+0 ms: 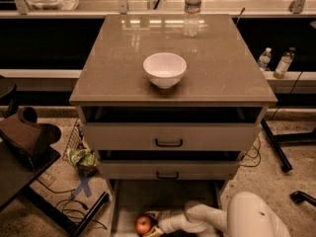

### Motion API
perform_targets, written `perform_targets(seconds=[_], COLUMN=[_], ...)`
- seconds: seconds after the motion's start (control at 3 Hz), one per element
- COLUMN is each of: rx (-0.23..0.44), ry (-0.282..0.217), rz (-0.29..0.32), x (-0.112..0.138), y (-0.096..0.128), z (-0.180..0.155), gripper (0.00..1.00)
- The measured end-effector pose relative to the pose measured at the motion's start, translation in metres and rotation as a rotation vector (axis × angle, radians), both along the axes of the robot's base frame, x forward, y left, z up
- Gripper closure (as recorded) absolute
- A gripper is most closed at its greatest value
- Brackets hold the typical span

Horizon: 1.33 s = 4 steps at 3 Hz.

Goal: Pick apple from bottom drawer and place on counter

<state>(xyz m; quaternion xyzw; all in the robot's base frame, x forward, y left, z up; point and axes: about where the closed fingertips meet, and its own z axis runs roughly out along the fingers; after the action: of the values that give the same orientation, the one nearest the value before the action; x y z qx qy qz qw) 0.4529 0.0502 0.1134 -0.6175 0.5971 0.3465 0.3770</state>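
The small red apple [143, 224] lies on the floor of the open bottom drawer [129, 197], near its front left, at the bottom edge of the camera view. My gripper [152, 223] comes in from the right on a white arm and sits right against the apple's right side. The taupe-brown counter [217, 68] is the glossy cabinet top above.
A white bowl [165, 69] stands mid-counter and a water bottle [191, 9] at its back edge. Two drawers with black handles [168, 142] sit above the bottom drawer. A dark stand [24, 147] and cables are on the left, bottles [284, 63] on the right ledge.
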Motion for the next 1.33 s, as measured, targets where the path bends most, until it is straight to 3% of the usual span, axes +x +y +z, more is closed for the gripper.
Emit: perform_targets(seconds=[0.33, 1.33], rx=[0.002, 0.005], ry=[0.002, 0.007], rz=[0.002, 0.021], x=[-0.002, -0.005], y=[0.002, 0.016], z=[0.000, 0.014], gripper=[0.01, 0.00])
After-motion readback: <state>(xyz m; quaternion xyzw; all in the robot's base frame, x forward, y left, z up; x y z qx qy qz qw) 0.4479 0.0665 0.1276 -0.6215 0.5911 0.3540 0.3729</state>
